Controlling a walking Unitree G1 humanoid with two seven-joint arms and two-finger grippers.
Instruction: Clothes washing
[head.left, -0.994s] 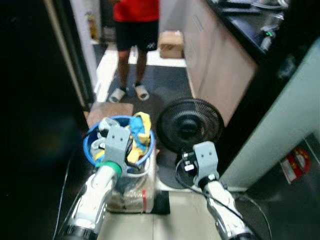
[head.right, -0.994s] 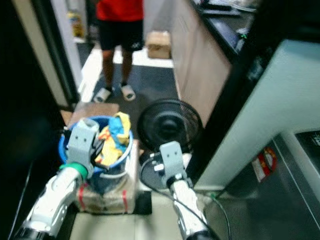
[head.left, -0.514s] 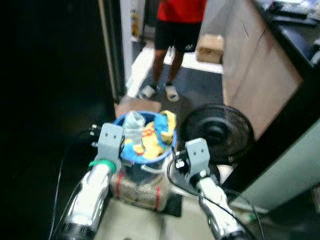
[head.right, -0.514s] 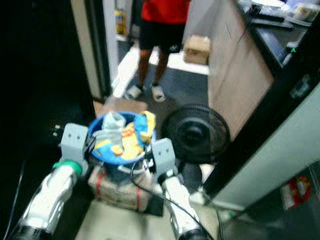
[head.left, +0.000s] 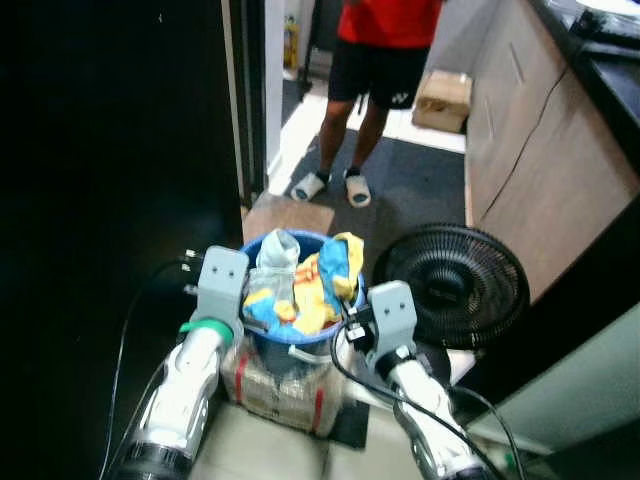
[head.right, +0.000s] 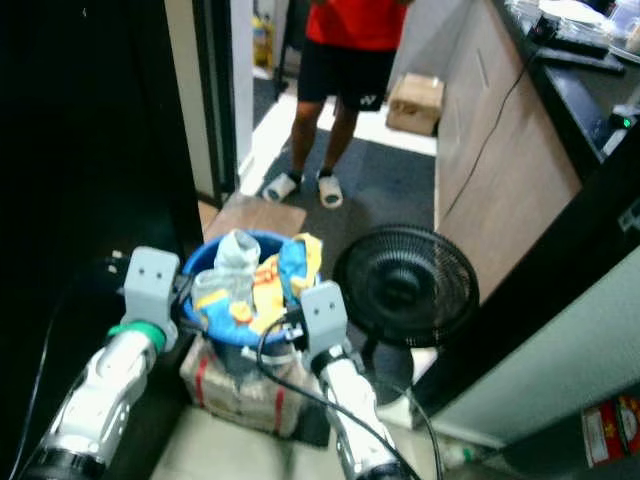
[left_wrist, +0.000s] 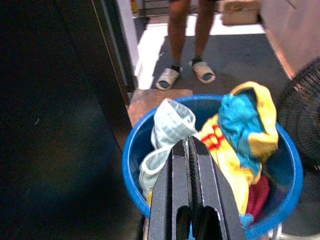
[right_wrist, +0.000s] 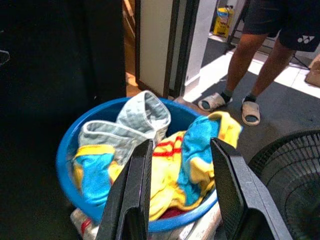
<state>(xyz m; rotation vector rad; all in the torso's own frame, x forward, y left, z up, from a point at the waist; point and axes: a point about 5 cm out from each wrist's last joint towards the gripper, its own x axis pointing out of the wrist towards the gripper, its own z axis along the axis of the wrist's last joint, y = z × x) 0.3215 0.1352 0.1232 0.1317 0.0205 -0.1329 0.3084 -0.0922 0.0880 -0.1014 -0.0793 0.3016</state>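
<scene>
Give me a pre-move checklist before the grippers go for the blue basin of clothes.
1. Blue basin within reach, between both arms: ok.
2. Clothes all inside the rim, nothing hanging over: not ok, a yellow-and-blue cloth lies over the rim on the fan side.
3. Right gripper open, fingers spread over the basin: ok.
4. Left gripper open for a grasp: not ok, fingers closed together.
5. Path ahead free: not ok, a person stands in the doorway and a black fan sits right of the basin.
6. Basin steady on the wrapped bundle beneath it: cannot tell.
</scene>
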